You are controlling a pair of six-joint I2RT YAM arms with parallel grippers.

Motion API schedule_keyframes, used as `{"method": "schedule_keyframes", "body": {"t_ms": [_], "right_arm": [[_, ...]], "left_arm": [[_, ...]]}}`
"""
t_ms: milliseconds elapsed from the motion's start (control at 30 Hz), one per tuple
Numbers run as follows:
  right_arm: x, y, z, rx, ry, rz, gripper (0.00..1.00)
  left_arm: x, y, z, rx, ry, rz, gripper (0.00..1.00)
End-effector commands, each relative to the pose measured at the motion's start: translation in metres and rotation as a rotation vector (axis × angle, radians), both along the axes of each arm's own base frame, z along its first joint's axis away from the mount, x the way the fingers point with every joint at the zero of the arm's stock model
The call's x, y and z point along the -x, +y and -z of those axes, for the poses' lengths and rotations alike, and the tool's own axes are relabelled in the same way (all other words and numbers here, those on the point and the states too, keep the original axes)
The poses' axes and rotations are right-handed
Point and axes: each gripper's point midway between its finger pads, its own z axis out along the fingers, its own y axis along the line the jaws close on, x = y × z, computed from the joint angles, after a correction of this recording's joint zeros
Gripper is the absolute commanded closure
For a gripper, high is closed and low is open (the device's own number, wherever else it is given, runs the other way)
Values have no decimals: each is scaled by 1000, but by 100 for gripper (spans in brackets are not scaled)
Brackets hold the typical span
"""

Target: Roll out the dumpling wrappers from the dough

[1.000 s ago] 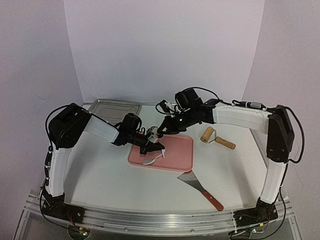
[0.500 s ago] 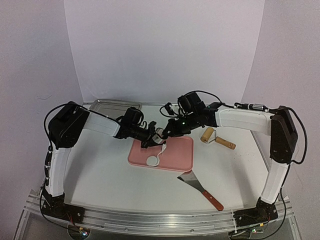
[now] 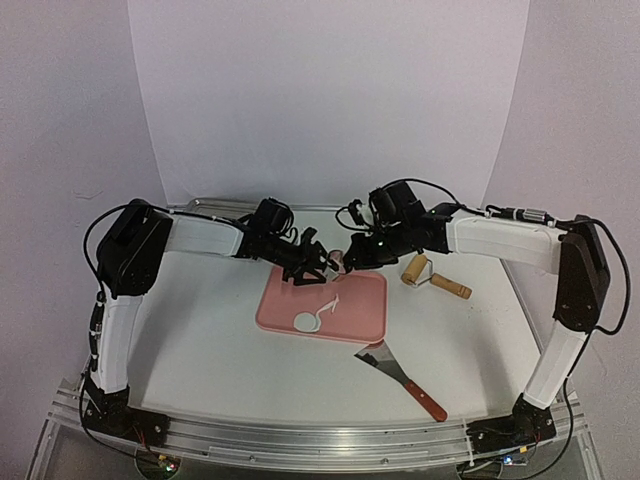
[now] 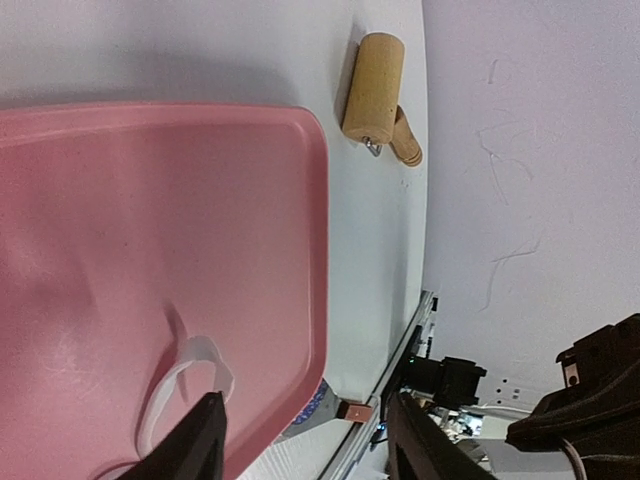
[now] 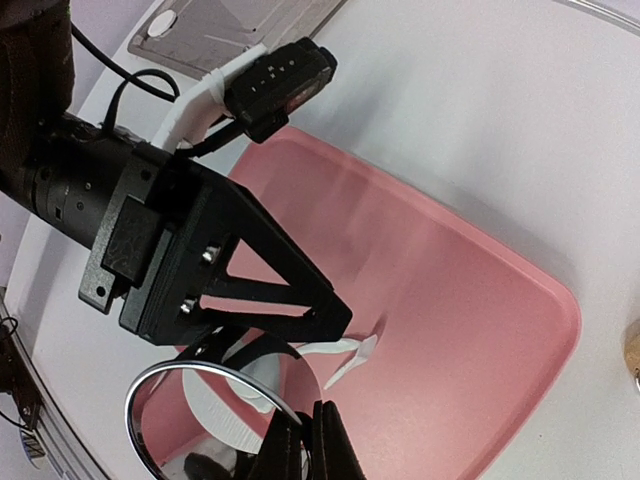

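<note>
A red-handled spatula [image 3: 400, 375] lies nearest the arms. Beyond it, a looped scrap strip [image 5: 345, 358] of dough rests on the pink tray [image 3: 365, 315]. Above the tray's far edge the left gripper [image 4: 305, 415] hangs with its jaws apart and empty, and the right gripper [image 5: 308, 440] is pinched tight on the rim of a metal ring cutter [image 5: 150, 388]. A wooden roller [image 3: 415, 268] waits to the right. Farthest back, one small white disc, seemingly a finished dumpling wrapper [image 5: 163, 20], sits in the steel tray [image 5: 260, 20]. The scrap apparently needs clearing. That calls for a clean vertical lift, the cutter held high, and space between the crowded wrists.
</note>
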Motion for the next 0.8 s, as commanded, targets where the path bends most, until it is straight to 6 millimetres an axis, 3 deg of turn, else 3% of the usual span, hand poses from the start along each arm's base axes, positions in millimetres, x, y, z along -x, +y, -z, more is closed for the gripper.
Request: {"method": "schedule_keyframes", "body": {"t_ms": [0, 167, 367, 633, 767], "right_arm": [[3, -9, -12, 18, -8, 24, 100], [11, -4, 5, 76, 49, 21, 100], [24, 19, 24, 134, 102, 0, 100], [32, 59, 48, 205, 112, -35, 100], [30, 67, 62, 245, 119, -30, 100]], "left_arm": [[-13, 12, -21, -83, -108, -33, 38], [-23, 46, -43, -174, -194, -109, 26], [-22, 98, -61, -276, -270, -190, 23], [21, 105, -61, -239, -247, -58, 25], [34, 105, -52, -221, -215, -18, 28]]}}
